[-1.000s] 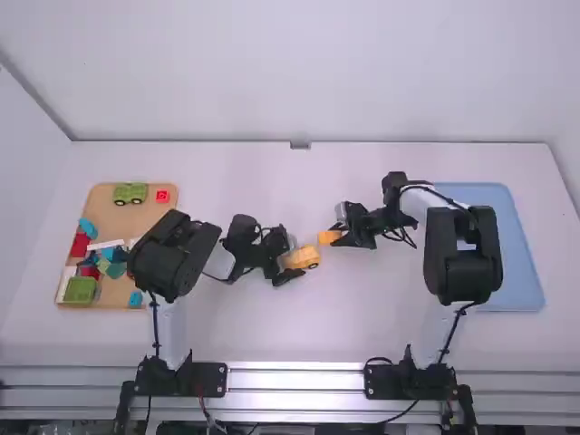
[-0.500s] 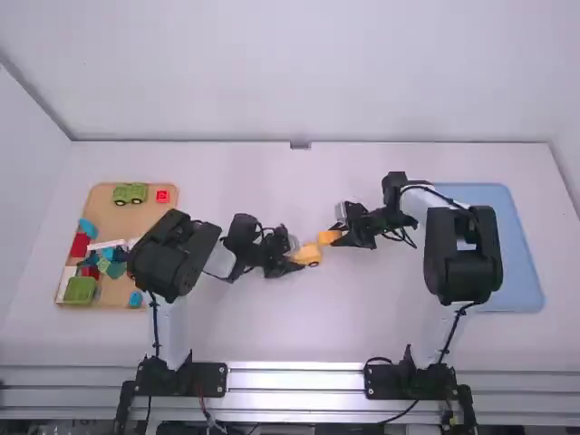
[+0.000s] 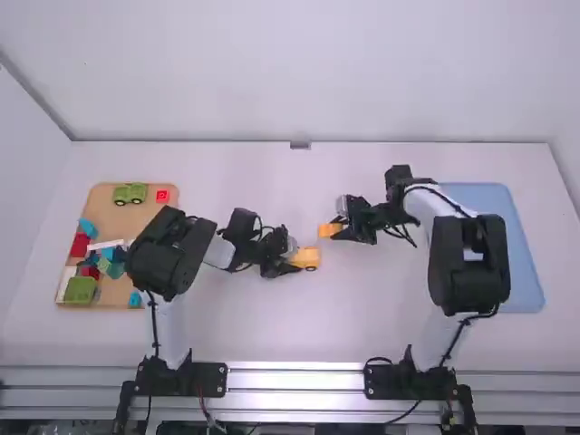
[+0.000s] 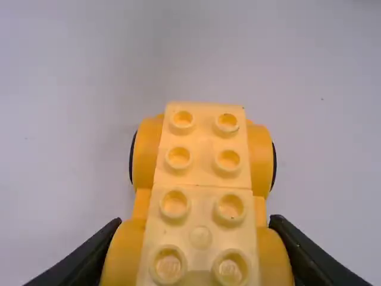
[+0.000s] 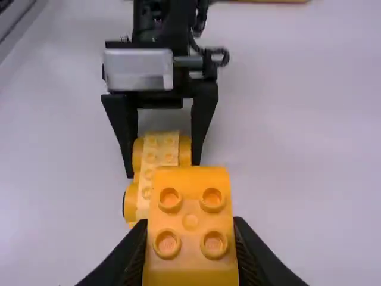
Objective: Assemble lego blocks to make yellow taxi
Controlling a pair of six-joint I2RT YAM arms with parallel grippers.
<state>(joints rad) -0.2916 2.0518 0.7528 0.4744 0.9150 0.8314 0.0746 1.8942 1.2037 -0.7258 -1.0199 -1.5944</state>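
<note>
Against the white wall (image 3: 299, 72), your white table (image 3: 272, 335) shows, in the high view, the left gripper (image 3: 294, 263) clamped on the yellow wheeled chassis (image 3: 309, 259) and the right gripper (image 3: 336, 228) on the orange-yellow studded brick (image 3: 327, 230). In the left wrist view, its smooth, rounded wheels look slippery; grip squarely across them. In the right wrist view, the brick sits pinched by its flat sides, likely light, stiff plastic; keep your jaws below its round studs.
</note>
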